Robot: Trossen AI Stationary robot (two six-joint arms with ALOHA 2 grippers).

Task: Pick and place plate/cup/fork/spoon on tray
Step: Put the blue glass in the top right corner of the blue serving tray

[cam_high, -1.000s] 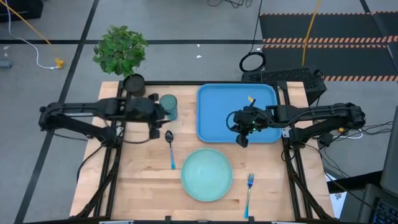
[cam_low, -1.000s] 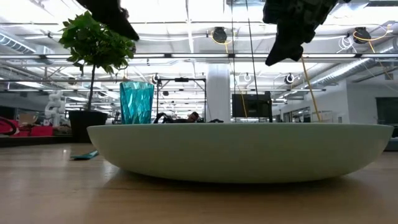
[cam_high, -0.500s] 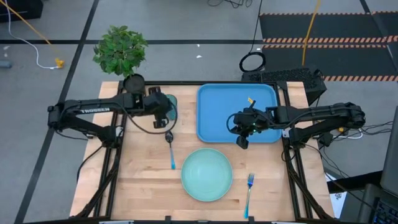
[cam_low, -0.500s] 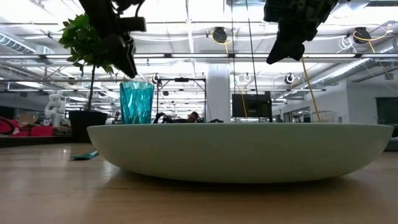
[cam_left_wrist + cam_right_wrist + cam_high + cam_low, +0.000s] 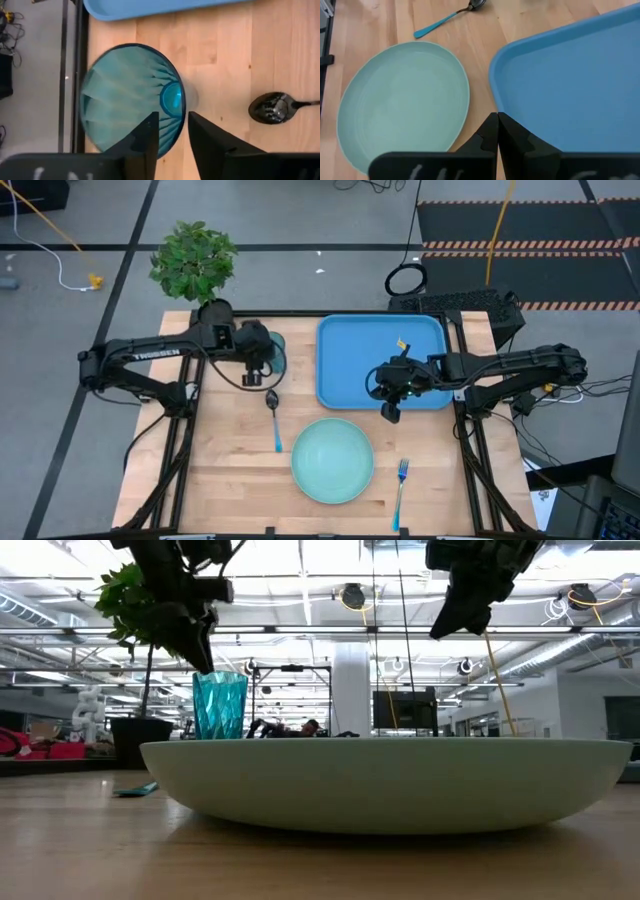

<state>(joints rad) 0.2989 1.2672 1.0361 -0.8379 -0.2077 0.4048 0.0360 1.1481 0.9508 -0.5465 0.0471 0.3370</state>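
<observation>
Teal and translucent, the cup [image 5: 132, 97] stands upright on the bare wood just beside the tray [image 5: 352, 350], and the left gripper [image 5: 258, 352] hangs directly over it, fingers [image 5: 146, 137] parted by a narrow gap that straddles the cup's near wall, one finger looking set to pass inside the rim and one outside. That placement suits a rim pinch, probably chosen because the tumbler flares too wide for the jaws to span; nothing is gripped yet, since the low view shows the fingertips just above the rim. The right gripper [image 5: 389, 409] waits in the air above the tray's front edge, fingers pressed together and holding nothing, out of the left arm's path. The tray is empty, so none of the tableware has been placed. The plate [image 5: 332, 460] lies on the wood in front of the tray, the spoon [image 5: 273, 416] between cup and plate with its dark bowl toward the cup, and the fork [image 5: 400, 489] beside the plate near the table's front edge. A potted plant [image 5: 196, 265] stands at the far corner behind the cup, close enough that the lift should probably go straight up before crossing.
</observation>
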